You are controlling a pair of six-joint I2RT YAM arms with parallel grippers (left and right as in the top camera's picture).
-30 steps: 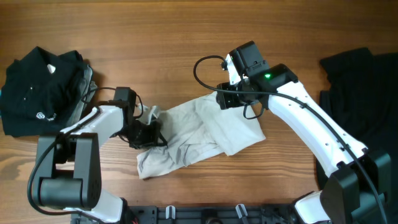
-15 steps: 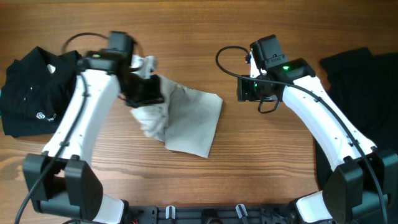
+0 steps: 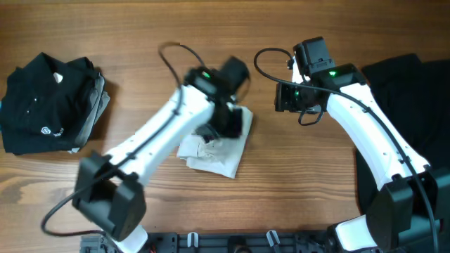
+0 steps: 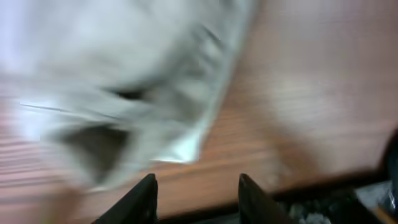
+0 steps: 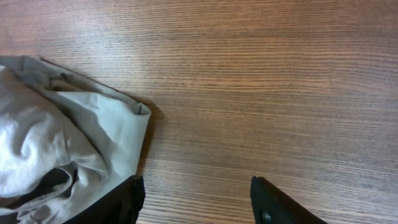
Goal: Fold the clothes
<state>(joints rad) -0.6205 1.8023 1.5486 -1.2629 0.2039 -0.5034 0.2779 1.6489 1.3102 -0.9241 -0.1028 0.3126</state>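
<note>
The shirt (image 3: 218, 154) lies bunched, only roughly folded, mid-tabletop (image 3: 140, 28), with the left fingers (image 4: 140, 199) and the right fingers (image 5: 118, 202) apart and empty, a black stack (image 3: 42, 102) apparently done at left, and a black garment (image 3: 415, 84) unfolded at right.

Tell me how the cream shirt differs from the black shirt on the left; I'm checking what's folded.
The cream shirt is a loose, wrinkled bundle; the black shirt is a tidier, squarer stack. The cream shirt lies partly under the left arm; the black shirt lies on top of a pale grey garment. Only the black shirt shows a small white logo; the cream shirt is plain. Both rest on the table.
</note>
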